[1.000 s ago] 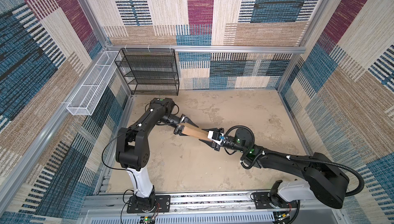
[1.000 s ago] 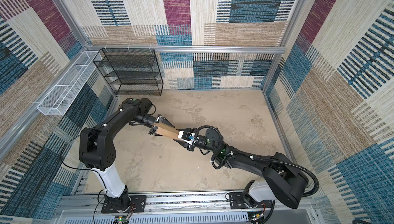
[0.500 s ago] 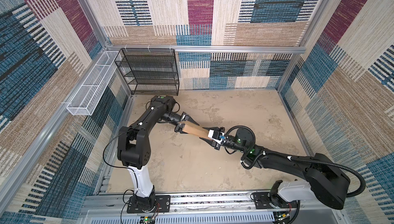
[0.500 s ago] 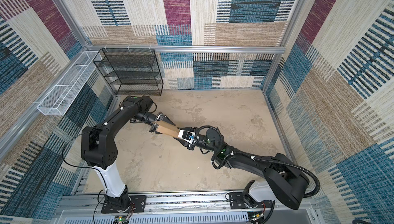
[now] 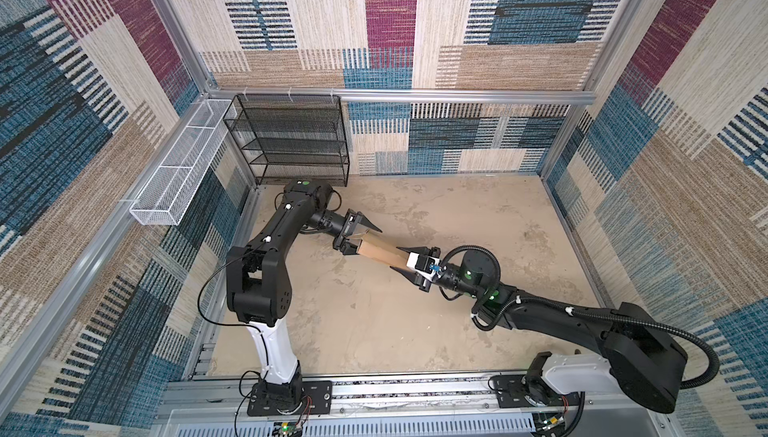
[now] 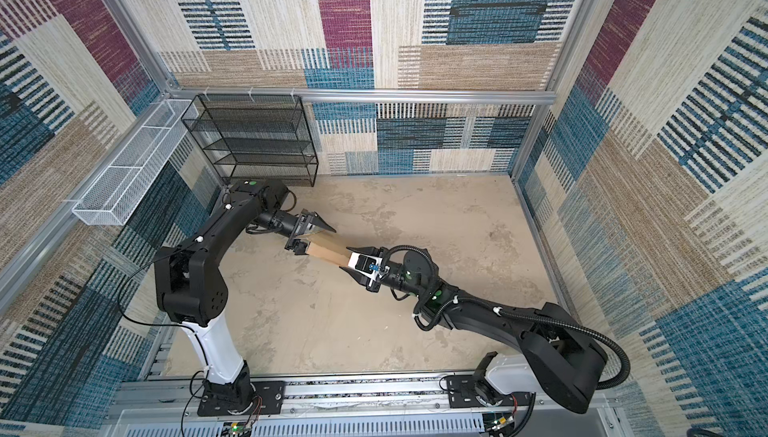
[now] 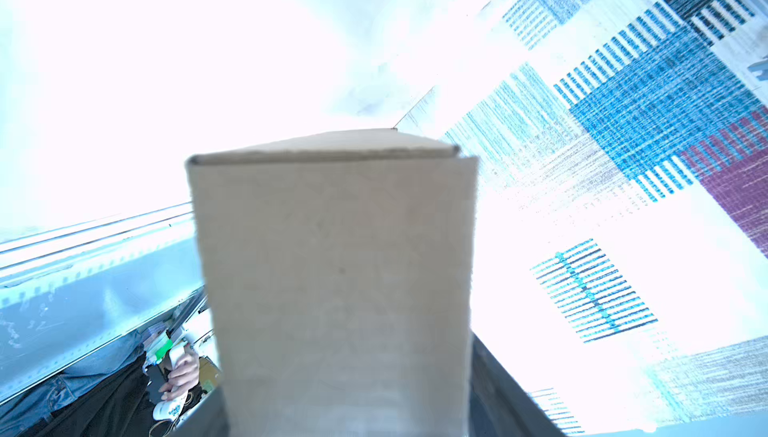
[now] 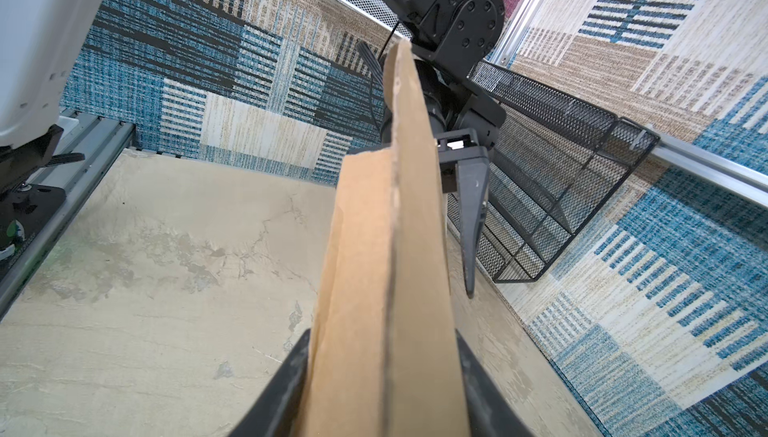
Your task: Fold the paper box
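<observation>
The paper box is a folded brown cardboard piece held in the air over the table's middle, stretched between both grippers. My right gripper is shut on its near end, with both fingers pressed against the box's sides. My left gripper stands open round the far end. Seen from the right wrist, one of the left gripper's fingers stands off the cardboard with a gap. In the left wrist view the box fills the space between the jaws of that gripper.
A black mesh rack stands at the back left, close behind the left arm. A white wire basket hangs on the left wall. The stone-look table is walled in on three sides. A person shows outside the cell.
The left gripper's jaws have spread apart round the box's far end. The right gripper keeps its hold, and the box has barely moved.
</observation>
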{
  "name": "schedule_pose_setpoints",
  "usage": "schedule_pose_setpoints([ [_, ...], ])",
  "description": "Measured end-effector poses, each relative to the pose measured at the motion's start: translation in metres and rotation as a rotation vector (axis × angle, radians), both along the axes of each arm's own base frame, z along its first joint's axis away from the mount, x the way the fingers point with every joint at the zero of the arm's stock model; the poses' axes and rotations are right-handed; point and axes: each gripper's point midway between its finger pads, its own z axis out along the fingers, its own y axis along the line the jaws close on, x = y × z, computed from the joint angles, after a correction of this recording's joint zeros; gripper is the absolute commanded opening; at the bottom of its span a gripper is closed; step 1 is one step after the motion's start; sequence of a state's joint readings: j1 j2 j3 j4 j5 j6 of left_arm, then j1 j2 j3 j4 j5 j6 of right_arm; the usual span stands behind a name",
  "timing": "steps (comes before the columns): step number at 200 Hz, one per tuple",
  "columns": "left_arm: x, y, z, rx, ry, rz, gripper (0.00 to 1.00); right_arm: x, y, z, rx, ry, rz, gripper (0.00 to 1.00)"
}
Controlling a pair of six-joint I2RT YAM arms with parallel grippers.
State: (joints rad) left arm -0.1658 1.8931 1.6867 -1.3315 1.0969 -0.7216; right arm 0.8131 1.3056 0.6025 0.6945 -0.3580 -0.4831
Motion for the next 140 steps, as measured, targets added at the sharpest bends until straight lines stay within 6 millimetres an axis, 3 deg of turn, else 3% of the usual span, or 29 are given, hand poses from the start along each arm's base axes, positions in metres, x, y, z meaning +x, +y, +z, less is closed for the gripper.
schedule_pose_setpoints([
  [46, 0.015, 0.028, 0.005, 0.047, -0.075, 0.059, 0.72, -0.004, -0.002, 0.002, 0.002, 0.007, 0.009, 0.41],
  [100, 0.035, 0.083, 0.019, 0.21, -0.241, 0.148, 0.7, -0.02, -0.006, -0.006, -0.019, 0.06, 0.057, 0.41],
  [140, 0.051, 0.109, 0.028, 0.384, -0.4, 0.138, 0.6, -0.025, -0.011, -0.01, -0.026, 0.109, 0.061, 0.41],
])
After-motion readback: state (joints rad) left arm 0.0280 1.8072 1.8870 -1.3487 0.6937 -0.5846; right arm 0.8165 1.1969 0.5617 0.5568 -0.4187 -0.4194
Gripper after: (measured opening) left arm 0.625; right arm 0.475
